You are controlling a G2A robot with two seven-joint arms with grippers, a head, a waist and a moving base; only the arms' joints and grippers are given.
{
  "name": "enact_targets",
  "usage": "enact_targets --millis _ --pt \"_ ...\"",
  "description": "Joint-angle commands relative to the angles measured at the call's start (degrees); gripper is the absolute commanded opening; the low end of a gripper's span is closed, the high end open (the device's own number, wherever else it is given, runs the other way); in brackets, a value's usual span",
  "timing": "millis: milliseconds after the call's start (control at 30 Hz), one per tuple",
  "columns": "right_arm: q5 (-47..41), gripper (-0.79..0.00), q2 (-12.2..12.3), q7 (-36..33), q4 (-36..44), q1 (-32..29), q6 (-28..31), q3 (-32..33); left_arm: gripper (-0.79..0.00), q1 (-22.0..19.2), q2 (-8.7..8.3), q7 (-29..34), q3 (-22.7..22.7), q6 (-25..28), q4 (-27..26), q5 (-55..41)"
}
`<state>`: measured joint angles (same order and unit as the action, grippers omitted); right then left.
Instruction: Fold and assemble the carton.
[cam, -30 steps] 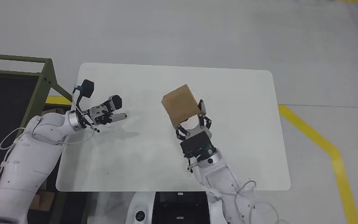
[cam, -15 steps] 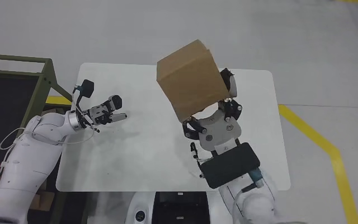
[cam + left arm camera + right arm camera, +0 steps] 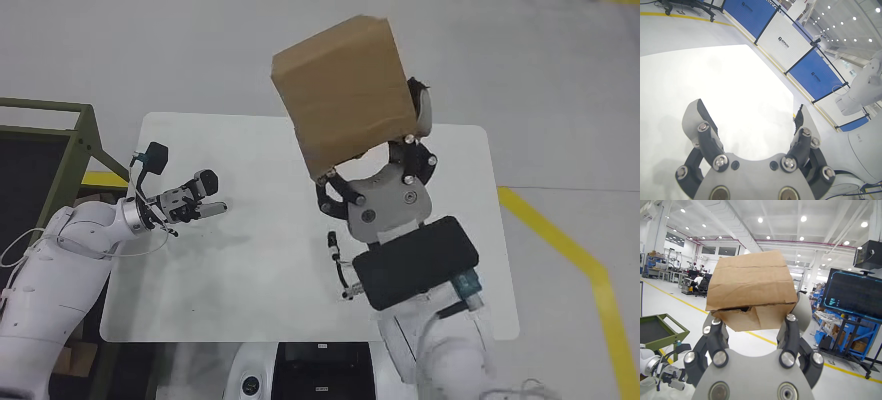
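now the right gripper (image 3: pixel 372 152) holds the carton (image 3: pixel 345 95) way up in the air, close to the top camera. a second ago the box sat low, near the middle of the table (image 3: pixel 250 290), and looked small. half a second ago it was already up, and now it is a bit higher. the left gripper (image 3: pixel 205 195) is in the same spot as before, over the left side of the table.

the right gripper (image 3: pixel 757 321) squeezes the carton (image 3: pixel 751 291) from two sides, down at its lower end. the box is brown cardboard, shaped like a block, with flat sides and soft creases. its lower flaps are bent and crumpled, and a thin dark gap shows where they meet.

the left gripper (image 3: pixel 750 109) is spread wide with nothing in it. it is grey metal with round screws, and its pads (image 3: pixel 705 113) are black and bumpy. the table (image 3: pixel 696 75) under it is white, smooth and has round corners. a green cart (image 3: pixel 60 130) made of metal bars stands beside the table on the left.
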<state>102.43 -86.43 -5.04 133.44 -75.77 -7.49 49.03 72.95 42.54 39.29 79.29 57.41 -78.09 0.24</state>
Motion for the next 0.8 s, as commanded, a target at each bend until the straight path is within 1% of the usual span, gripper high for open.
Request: enact_targets --millis 0,133,200,267,367,533,600,667,700,767 --pt "-7.2 -0.785 -0.2 0.3 0.2 0.1 1.1 0.7 0.0 0.0 0.0 0.0 0.0 0.0 0.0 0.0" --pt "-17.4 -0.785 -0.4 0.0 1.2 0.3 4.4 2.3 0.0 0.0 0.0 0.0 0.0 0.0 0.0 0.0" --pt "-24.9 -0.785 -0.5 0.7 1.2 0.2 7.4 2.3 0.0 0.0 0.0 0.0 0.0 0.0 0.0 0.0" --pt "-29.3 -0.785 -0.4 0.9 1.2 0.4 9.3 4.2 0.0 0.0 0.0 0.0 0.0 0.0 0.0 0.0" --pt "-37.4 -0.785 -0.3 0.6 1.2 0.1 13.6 6.5 0.0 0.0 0.0 0.0 0.0 0.0 0.0 0.0" --pt "-53.3 -0.785 0.2 -1.1 0.6 -0.6 21.8 10.9 0.0 0.0 0.0 0.0 0.0 0.0 0.0 0.0" --pt "-57.2 -0.785 0.4 -2.4 -0.2 -0.2 24.4 12.5 0.0 0.0 0.0 0.0 0.0 0.0 0.0 0.0" --pt "-58.7 -0.785 0.6 -3.5 -0.6 0.2 25.6 13.9 0.0 0.0 0.0 0.0 0.0 0.0 0.0 0.0" --pt "-58.3 -0.785 0.7 -4.1 -0.7 0.3 25.6 14.6 0.0 0.0 0.0 0.0 0.0 0.0 0.0 0.0" --pt "-53.6 -0.785 1.0 -4.9 0.1 0.4 24.8 15.6 0.0 0.0 0.0 0.0 0.0 0.0 0.0 0.0"
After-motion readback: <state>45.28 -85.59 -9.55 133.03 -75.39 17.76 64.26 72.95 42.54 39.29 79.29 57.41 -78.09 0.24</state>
